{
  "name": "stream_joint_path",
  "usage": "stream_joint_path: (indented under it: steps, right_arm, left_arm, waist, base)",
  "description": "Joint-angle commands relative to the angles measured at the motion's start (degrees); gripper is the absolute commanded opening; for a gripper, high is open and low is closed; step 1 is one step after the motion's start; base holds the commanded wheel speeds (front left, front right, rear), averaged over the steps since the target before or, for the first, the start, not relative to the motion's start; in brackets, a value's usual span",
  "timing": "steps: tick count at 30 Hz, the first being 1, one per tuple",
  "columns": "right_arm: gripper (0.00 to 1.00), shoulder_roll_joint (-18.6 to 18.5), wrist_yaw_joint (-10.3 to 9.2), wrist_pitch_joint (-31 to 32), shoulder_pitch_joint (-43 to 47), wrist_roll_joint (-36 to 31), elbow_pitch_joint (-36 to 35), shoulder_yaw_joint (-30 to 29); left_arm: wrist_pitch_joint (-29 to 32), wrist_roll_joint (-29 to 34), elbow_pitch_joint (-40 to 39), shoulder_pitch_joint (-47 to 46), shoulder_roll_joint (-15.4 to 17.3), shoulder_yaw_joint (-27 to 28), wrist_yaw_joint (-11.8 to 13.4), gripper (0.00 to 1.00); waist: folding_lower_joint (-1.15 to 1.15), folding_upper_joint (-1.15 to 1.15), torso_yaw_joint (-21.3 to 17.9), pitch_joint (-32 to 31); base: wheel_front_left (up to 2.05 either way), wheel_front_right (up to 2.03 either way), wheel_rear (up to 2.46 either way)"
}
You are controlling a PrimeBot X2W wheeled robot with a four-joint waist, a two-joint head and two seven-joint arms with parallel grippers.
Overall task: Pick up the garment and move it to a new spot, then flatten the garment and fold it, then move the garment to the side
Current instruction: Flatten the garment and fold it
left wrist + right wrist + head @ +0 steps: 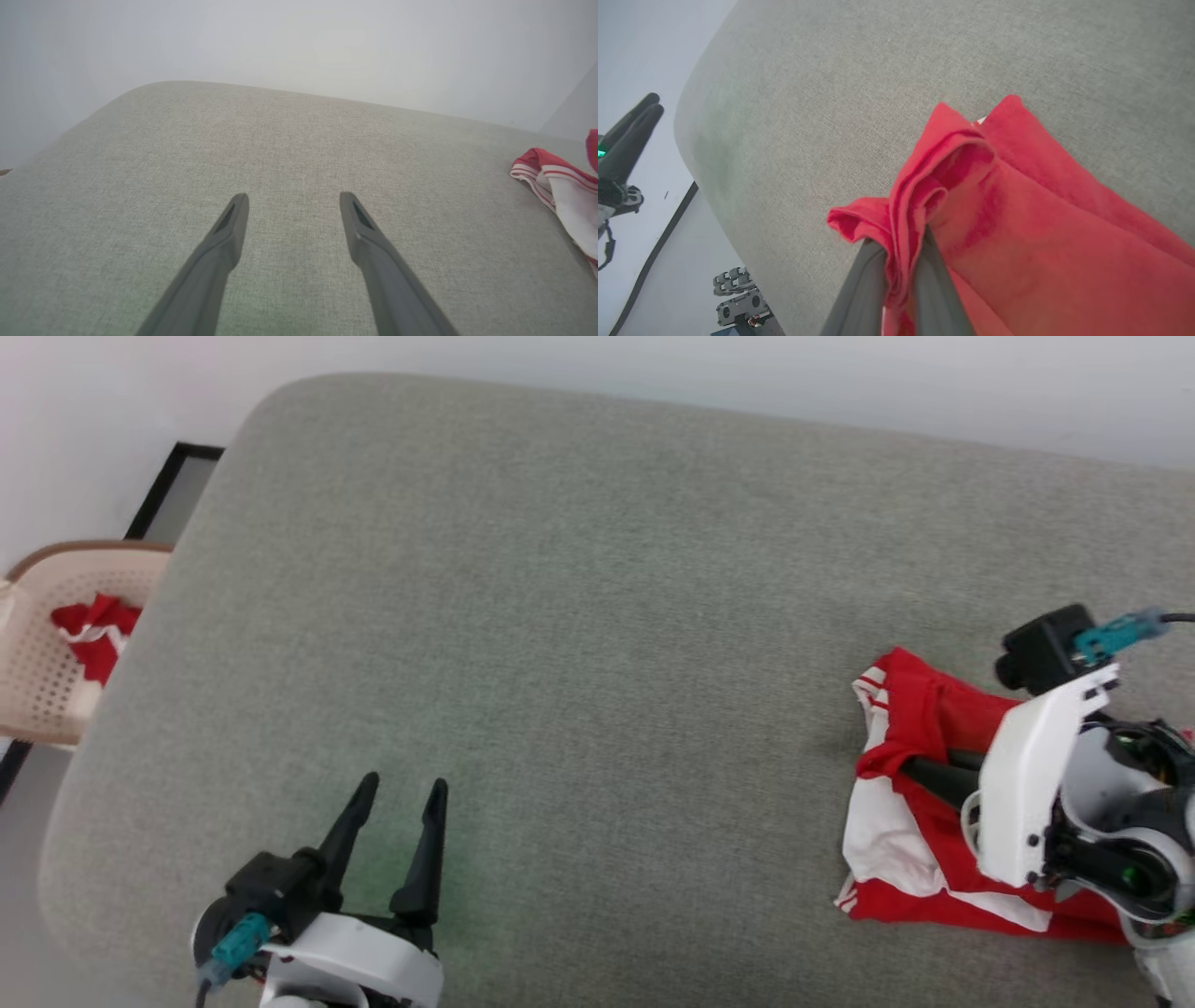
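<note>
The right gripper (900, 242) has its fingers clamped on a bunched fold of the garment (924, 719) at the right edge of the surface (597, 616), likely to drag it. The left gripper (403, 784) idles, fingers apart.

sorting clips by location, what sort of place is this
Probably a home-like laundry-folding setup: a broad grey upholstered surface, like a bed or sofa; a beige perforated basket holding red-white cloth beside it; a red garment on it.
</note>
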Motion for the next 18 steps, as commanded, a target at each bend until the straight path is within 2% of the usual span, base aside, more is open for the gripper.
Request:
stream_joint_path:
  steps: [1, 9, 10, 11, 12, 18]
  right_arm:
    - [0.0, 0.1, -0.08, -0.7, -1.0, -0.3, 1.5, 1.4]
    - [0.0, -1.3, -0.08, -5.2, -3.4, -0.8, 8.0, 6.9]
    - [0.4, -1.5, -0.08, -5.9, -3.5, -0.6, 8.5, 7.2]
    - [0.75, -1.4, -0.08, -6.5, -3.5, 0.0, 9.1, 7.3]
    - [1.0, -1.2, -0.08, -7.1, -3.5, 0.6, 9.6, 7.3]
    - [1.0, -1.8, -0.08, -10.9, -3.9, 3.5, 10.3, 6.4]
  left_arm:
    - [0.0, -0.5, 0.2, -0.8, -0.4, -0.2, 0.1, 1.0]
    - [0.0, -0.7, 0.7, -1.2, -1.1, -0.4, 0.1, 1.0]
    - [0.0, -0.7, 0.9, -1.2, -1.2, -0.4, 0.1, 1.0]
    - [0.0, -0.8, 1.0, -1.2, -1.2, -0.4, 0.1, 1.0]
    - [0.0, -0.8, 1.1, -1.1, -1.1, -0.5, 0.1, 1.0]
    - [0.0, -1.5, 1.5, -0.8, -0.3, -0.5, 0.1, 1.0]
  waist:
    - [0.0, 0.0, 1.4, 0.8]
    - [0.0, 0.0, 2.0, 1.3]
    - [0.0, 0.0, 1.8, 1.2]
    - [0.0, 0.0, 1.5, 1.0]
    - [0.0, 0.0, 1.2, 0.8]
    - [0.0, 0.0, -2.3, -0.7]
  base:
    - [0.0, 0.0, 0.0]
    - [0.0, 0.0, 0.0]
    - [0.0, 0.0, 0.0]
    - [0.0, 0.0, 0.0]
    - [0.0, 0.0, 0.0]
    - [0.0, 0.0, 0.0]
